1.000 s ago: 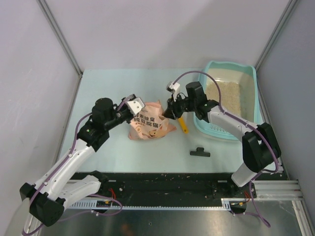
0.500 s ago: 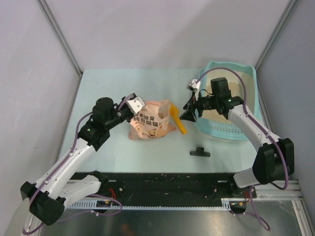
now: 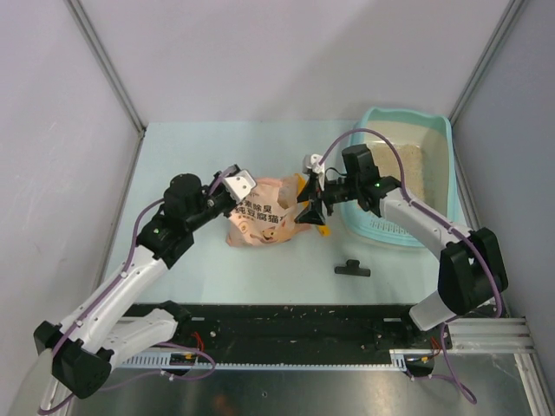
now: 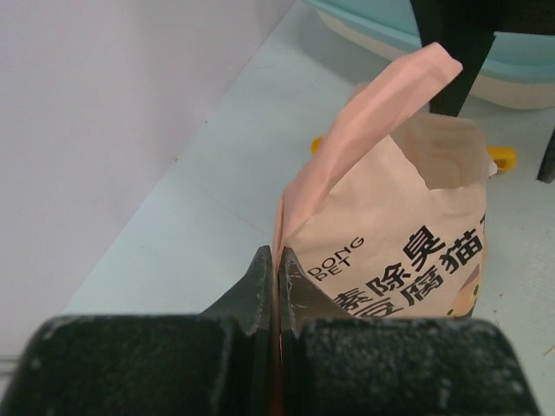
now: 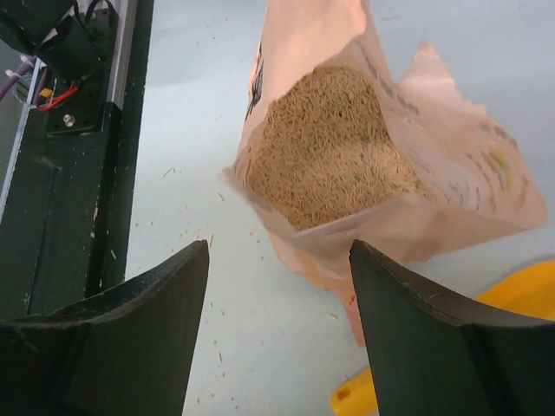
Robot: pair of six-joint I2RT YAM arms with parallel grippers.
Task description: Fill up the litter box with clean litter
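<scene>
Firmly closed, the left end effector pinches the bag by its edge; the right end effector gapes empty above the bag's clean litter.

litter box sits at the far right corner of the table, with litter spread inside it. bag stands mid-table, left of the litter box, with more litter in it. scoop lies on the table just right of the bag, between it and the litter box. clip lies nearer the front edge, right of centre, apart from the rest. left gripper is on the bag's left top edge. right gripper hangs over the bag's right side, above the scoop.
</scene>
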